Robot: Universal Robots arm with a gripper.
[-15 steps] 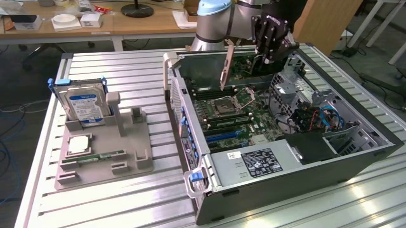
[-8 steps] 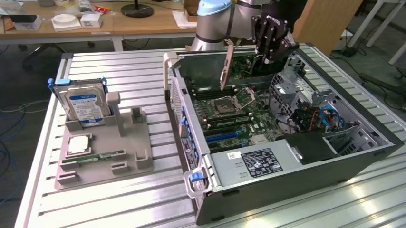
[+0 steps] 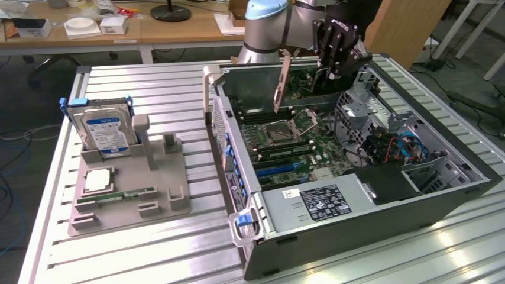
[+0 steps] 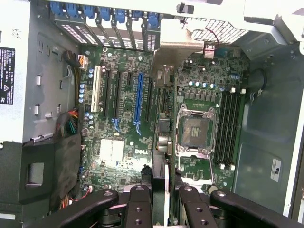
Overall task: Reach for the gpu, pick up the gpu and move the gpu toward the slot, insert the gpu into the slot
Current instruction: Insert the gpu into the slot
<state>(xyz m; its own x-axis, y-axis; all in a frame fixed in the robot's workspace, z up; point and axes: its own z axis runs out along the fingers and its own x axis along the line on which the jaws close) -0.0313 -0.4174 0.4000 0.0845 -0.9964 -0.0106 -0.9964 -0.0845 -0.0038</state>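
an open computer case (image 3: 379, 207) lies on its side on a ribbed metal table (image 3: 158, 83), with a robot arm (image 3: 264, 23) reaching in from behind it. at the end of the case nearest the exterior camera sits a silver power supply (image 3: 284, 216); its black label carries white print too small to read.

on the exterior view's left, well apart from the case, a grey holder (image 3: 162, 177) carries a hard drive (image 3: 106, 127) standing upright. its blue label cannot be read. a square processor chip (image 3: 99, 178) and a slim green memory stick (image 3: 126, 194) lie flat on the same holder.

in the wrist view the green motherboard (image 4: 118, 123) bears the word "dell" in white.

the gpu (image 3: 281, 83) hangs on edge in the air above the motherboard, its silver bracket pointing down into the case. the black gripper (image 3: 335, 68) has its fingers pressed against the card's two faces, pinching it. white lettering on the gripper's body is too small to read. from the wrist the gpu (image 4: 162, 128) appears edge-on, running up from between the gripper (image 4: 164, 202) fingers.

the long blue slot (image 4: 139, 102) lies bare on the board. the card's edge runs beside it, on the side toward the square silver processor socket (image 4: 194, 130), not seated in it. in the exterior view the slot (image 3: 276, 170) lies near the power supply, well apart from the raised card. black memory connectors (image 4: 228, 130) line the far side of the socket.
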